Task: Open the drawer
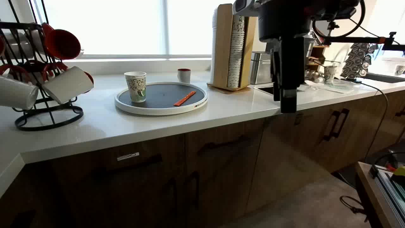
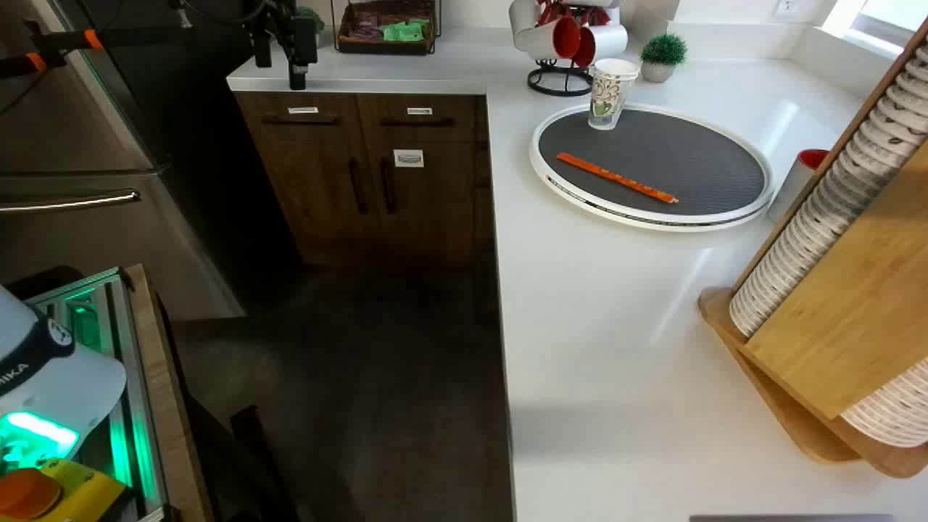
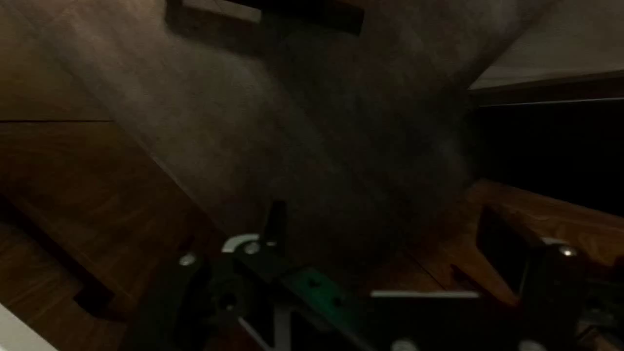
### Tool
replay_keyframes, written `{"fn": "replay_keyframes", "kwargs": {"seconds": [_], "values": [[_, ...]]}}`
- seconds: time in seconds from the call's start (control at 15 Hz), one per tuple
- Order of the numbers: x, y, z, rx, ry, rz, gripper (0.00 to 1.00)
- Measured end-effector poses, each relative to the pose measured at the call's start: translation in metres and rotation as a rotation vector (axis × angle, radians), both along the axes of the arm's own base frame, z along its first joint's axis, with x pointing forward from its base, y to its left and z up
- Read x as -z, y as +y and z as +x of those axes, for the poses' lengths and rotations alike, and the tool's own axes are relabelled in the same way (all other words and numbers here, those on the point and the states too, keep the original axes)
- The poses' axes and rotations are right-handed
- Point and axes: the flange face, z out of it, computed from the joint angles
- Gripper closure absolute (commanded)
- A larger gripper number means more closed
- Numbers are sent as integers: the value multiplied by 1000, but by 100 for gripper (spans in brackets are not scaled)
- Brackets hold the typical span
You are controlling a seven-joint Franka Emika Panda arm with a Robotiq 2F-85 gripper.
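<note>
Wide, shallow drawer fronts in dark brown wood grain sit shut under the white counter. In an exterior view, a left drawer front and a right drawer front show at the back, each with a white label and a dark bar. Another exterior view shows a labelled drawer front and a second drawer front. I cannot tell which is meant; no drawer interior shows. My gripper hangs in the air, appearing before the back left drawer's top edge. In the wrist view my gripper has its fingers wide apart with nothing between.
The white counter carries a round turntable with a paper cup, a mug rack and a wooden cup holder. Tall cabinet doors with dark handles lie below the drawers. A fridge stands beside them.
</note>
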Motion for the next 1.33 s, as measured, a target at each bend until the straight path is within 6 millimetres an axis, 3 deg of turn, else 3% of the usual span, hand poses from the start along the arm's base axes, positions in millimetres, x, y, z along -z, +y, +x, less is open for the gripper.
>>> {"fn": "replay_keyframes", "kwargs": {"seconds": [0.67,0.93,1.33], "values": [[-1,-1,3,3,-19,-4,0],[10,-19,40,-34,-177,-102,0],[69,-62,88,-94,-165,-182,0]]}}
